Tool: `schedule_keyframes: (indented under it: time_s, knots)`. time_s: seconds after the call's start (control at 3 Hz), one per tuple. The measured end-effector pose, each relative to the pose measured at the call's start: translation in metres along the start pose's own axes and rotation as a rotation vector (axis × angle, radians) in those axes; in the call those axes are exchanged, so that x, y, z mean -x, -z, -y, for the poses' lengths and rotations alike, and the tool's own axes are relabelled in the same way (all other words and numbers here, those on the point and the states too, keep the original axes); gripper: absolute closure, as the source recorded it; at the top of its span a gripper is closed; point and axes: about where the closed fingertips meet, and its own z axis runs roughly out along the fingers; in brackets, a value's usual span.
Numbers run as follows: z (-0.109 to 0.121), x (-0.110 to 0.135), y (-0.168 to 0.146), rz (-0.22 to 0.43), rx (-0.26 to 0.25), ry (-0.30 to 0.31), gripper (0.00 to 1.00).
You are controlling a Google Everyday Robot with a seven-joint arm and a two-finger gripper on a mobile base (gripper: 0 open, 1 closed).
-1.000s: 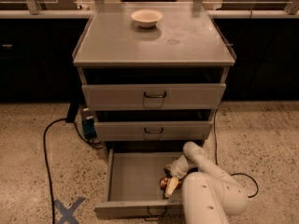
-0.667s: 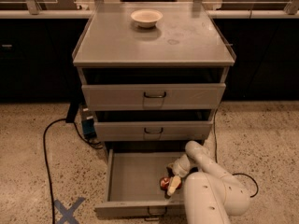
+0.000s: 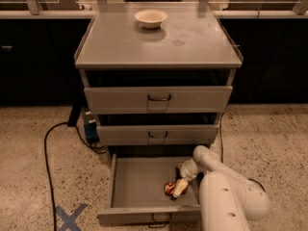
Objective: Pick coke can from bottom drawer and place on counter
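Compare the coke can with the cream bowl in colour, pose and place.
Colour: the coke can is red, the bowl cream.
Place: the coke can is in the open bottom drawer; the bowl stands on the counter.
Pose: the coke can seems to lie on its side; the bowl sits upright.
The end effector is down at the coke can, far from the bowl.
Both are small and rest on grey surfaces.

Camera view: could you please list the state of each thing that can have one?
bottom drawer: pulled open.
top drawer: closed or nearly.
middle drawer: closed or nearly.
coke can: inside the bottom drawer, beside the hand.
hand: down in the bottom drawer at the can.
bowl: upright on the counter.
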Motion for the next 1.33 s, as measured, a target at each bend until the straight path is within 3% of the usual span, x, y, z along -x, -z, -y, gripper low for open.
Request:
schedule_keyframes:
  time_s: [0.33, 0.67, 1.33]
  knots:
    - [-0.006, 0.005, -0.006, -0.014, -0.060, 0.017, 0.00]
    - [-0.033, 0.006, -0.019, -0.023, -0.081, 0.021, 0.00]
    - [-0.043, -0.003, -0.037, -0.041, -0.050, -0.002, 0.00]
